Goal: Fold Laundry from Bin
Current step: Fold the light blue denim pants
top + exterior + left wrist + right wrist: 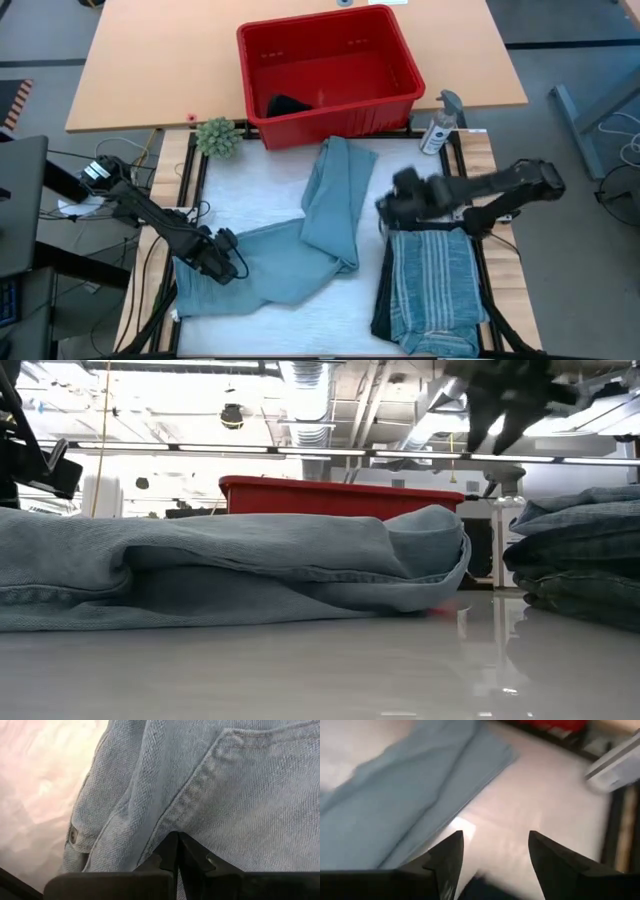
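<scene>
A lab or workshop: exposed ceiling ducts [310, 385], strip lights [200, 450], loose cables [110, 165] beside the table

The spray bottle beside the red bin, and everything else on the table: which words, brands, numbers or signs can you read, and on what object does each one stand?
No text can be read in any view.
Spray bottle: it carries a label, but the print is too small to read.
Red bin: no lettering shows.
Light blue jeans: a metal button shows in the left wrist view, with no legible marking.

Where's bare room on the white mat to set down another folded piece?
Free: the strip between the light blue jeans and the folded striped stack, and the mat's near edge. Crowded: the left side under the jeans and left gripper.
</scene>
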